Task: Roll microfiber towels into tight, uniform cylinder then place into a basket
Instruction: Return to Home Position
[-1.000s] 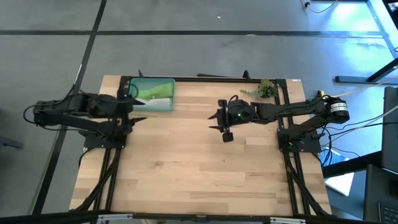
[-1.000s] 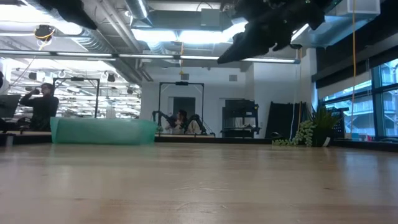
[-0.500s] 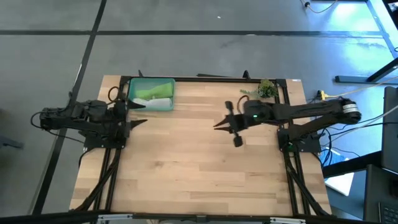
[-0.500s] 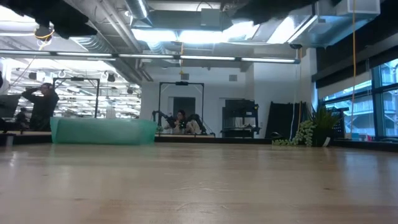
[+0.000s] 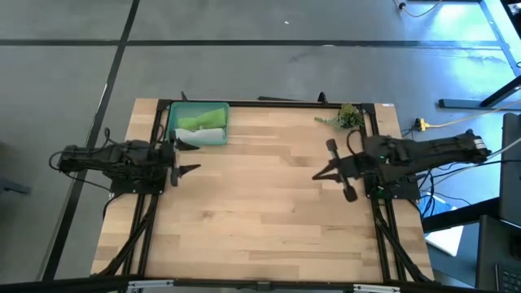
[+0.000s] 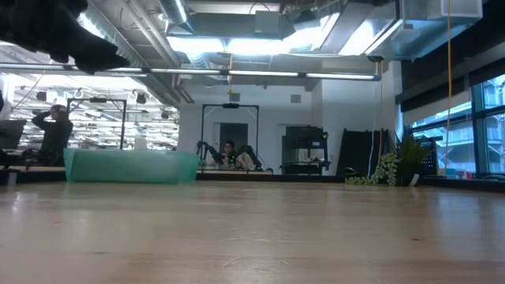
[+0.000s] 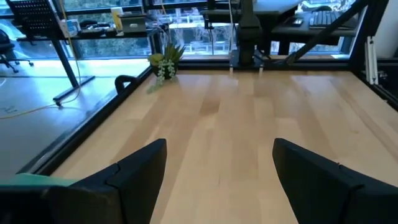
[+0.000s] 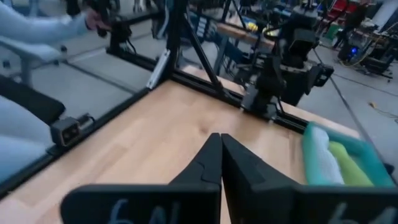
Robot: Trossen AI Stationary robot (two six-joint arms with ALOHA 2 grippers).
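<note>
A: How do the grippers stand?

B: The left gripper [image 7: 219, 149] hovers over the table [image 5: 260, 220] just beside the basket [image 5: 198, 104], with its fingers spread wide and nothing between them. The right gripper [image 8: 217, 138] hangs over the table's right side, well apart from the basket. Its fingers are pressed together and grip nothing.

A: And the towels?

B: Both lie rolled inside the basket, which sits at the table's far left corner. The lime green towel [image 5: 194, 122] is toward the far wall, and the pale grey towel [image 5: 210, 135] lies alongside it on the near side.

A: The count?

B: Two grippers, two towels, one basket, and one plant sprig [image 5: 346, 116] at the far right corner. The low view also shows a standing person [image 6: 54, 134] and a second person [image 6: 229, 154] in the room behind
</note>
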